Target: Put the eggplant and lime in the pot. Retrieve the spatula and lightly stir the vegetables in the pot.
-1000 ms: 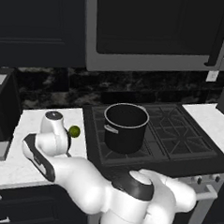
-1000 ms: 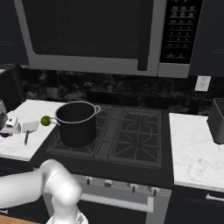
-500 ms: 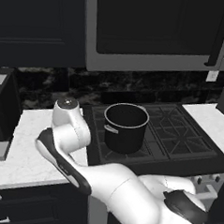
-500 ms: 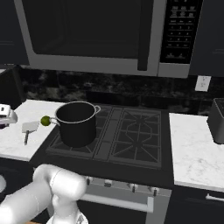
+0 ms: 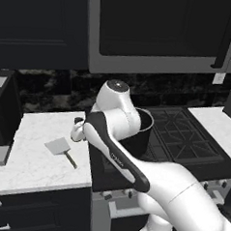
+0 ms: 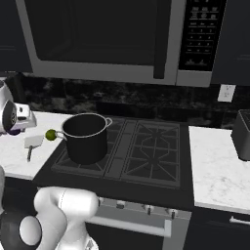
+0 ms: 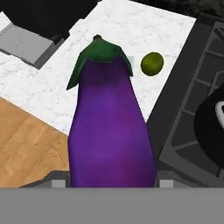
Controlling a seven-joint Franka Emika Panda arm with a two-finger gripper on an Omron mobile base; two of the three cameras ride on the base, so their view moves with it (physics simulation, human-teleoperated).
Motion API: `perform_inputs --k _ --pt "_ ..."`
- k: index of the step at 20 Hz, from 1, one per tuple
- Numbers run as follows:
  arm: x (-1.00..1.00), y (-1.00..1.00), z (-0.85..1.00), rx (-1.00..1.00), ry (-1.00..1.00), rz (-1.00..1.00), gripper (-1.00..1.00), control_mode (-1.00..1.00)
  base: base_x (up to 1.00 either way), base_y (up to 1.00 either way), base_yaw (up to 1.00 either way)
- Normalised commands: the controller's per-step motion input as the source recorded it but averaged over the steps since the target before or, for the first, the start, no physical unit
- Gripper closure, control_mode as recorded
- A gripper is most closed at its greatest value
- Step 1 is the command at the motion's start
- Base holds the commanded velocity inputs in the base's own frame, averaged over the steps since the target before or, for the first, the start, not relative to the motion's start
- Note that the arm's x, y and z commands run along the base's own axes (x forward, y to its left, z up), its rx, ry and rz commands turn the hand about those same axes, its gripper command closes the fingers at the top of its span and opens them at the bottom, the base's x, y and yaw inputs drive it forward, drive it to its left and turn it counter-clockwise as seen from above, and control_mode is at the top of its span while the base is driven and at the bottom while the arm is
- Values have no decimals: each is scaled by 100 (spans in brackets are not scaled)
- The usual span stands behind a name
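- Eggplant [image 7: 111, 131], glossy purple with a green stem cap, is sitting clamped in the gripper [image 7: 113, 181] with the jaws held apart around its fat end; it is hanging lifted above the white marble bench [image 5: 32, 156], stem end pointing away from the hand.
- The grip is sitting on a rounded, slick skin, so I am judging that a quick swing toward the large black cylindrical pot [image 6: 86, 138] could let it slide out and drop onto the bench or the floor.
- The pot is standing on the stove's near-left burner, close by; a low carry risks clipping its thin metallic rim or side handle and shoving it.
- The small round yellow-green lime [image 6: 50, 134] is resting on the bench just beside the pot, near the light-grey square-bladed spatula [image 5: 62, 149]; a wide elbow sweep could be knocking either one away.
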Motion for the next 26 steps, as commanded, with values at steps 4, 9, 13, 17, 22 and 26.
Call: perform_inputs --k 4,9,13,17,22,26 --pt "8 -79 21 0 10 3 100 -100 0 0 0" --pt "15 -10 -1 -1 10 3 100 -100 0 0 0" --pt "4 -86 8 1 -4 27 100 -100 0 0 0" --pt "3 -96 0 -12 -1 32 100 -100 0 0 0" --pt "35 -67 1 -18 2 14 100 -100 0 0 0" --pt "33 -46 32 -16 0 0 100 -100 0 0 0"
